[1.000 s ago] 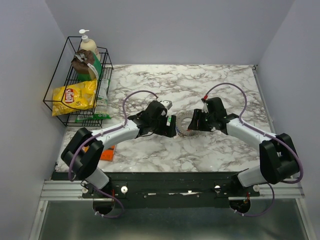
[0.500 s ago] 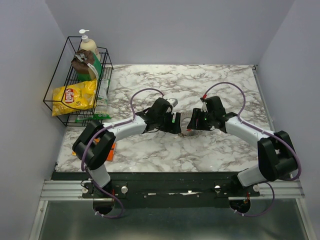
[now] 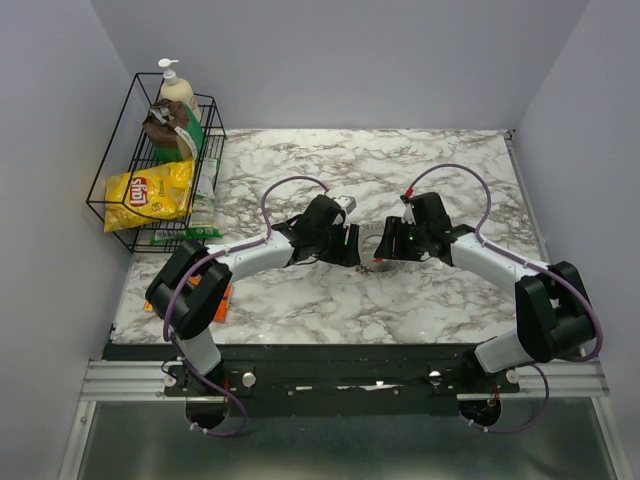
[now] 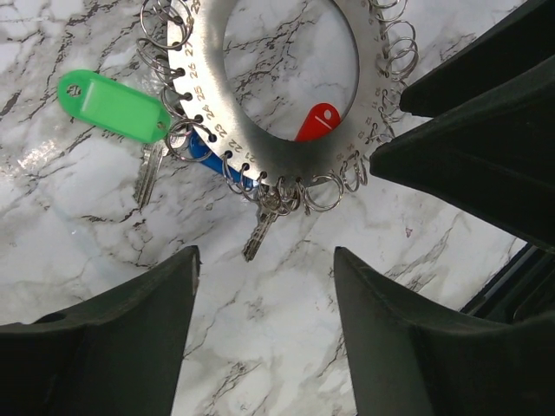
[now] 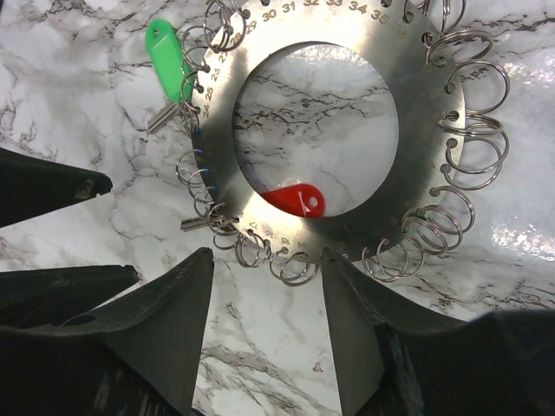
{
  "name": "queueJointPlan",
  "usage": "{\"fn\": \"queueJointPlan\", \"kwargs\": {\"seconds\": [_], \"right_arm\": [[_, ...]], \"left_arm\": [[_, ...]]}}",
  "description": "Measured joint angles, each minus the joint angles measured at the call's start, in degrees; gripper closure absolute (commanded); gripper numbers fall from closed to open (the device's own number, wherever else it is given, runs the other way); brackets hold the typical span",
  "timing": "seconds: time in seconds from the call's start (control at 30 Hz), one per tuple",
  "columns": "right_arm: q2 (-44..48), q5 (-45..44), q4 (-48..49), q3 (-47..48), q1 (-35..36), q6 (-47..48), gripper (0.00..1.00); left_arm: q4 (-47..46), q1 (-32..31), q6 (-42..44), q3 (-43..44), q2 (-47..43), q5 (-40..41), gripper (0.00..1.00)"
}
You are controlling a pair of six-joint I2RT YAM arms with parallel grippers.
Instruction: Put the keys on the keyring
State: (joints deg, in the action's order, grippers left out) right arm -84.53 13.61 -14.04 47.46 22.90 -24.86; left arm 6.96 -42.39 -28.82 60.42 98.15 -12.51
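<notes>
The keyring point(image 4: 208, 78) is a flat silvery disc with numbered holes and many small split rings, lying on the marble between both grippers point(image 3: 372, 247). A green-tagged key point(image 4: 113, 106) hangs on its edge, with a blue tag point(image 4: 208, 156) beside it. A red tag point(image 4: 317, 121) shows through the disc's centre hole. A plain silver key point(image 4: 260, 230) hangs on a split ring, pointing toward my left gripper point(image 4: 265, 260), which is open over bare marble just short of it. My right gripper point(image 5: 267, 260) is open at the keyring's point(image 5: 416, 113) opposite rim, with the red tag point(image 5: 295, 200) just ahead.
A black wire basket point(image 3: 120, 165) at the back left holds a yellow chips bag point(image 3: 150, 192) and a pump bottle point(image 3: 178, 90). An orange object point(image 3: 215, 302) lies under my left arm. Grey walls close in the table on three sides.
My left arm has swung right, closer to the keyring, and its jaws have narrowed somewhat. The right arm and the keyring have stayed put.
</notes>
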Motion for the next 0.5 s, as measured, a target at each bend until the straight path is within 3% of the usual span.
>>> {"fn": "queueJointPlan", "kwargs": {"seconds": [0.37, 0.5], "right_arm": [[-0.7, 0.0, 0.0, 0.0, 0.0, 0.3, 0.41], [-1.0, 0.0, 0.0, 0.0, 0.0, 0.4, 0.41]], "left_arm": [[-1.1, 0.0, -1.2, 0.0, 1.2, -0.3, 0.35], [-1.5, 0.0, -1.8, 0.5, 3.6, -0.6, 0.43]]}}
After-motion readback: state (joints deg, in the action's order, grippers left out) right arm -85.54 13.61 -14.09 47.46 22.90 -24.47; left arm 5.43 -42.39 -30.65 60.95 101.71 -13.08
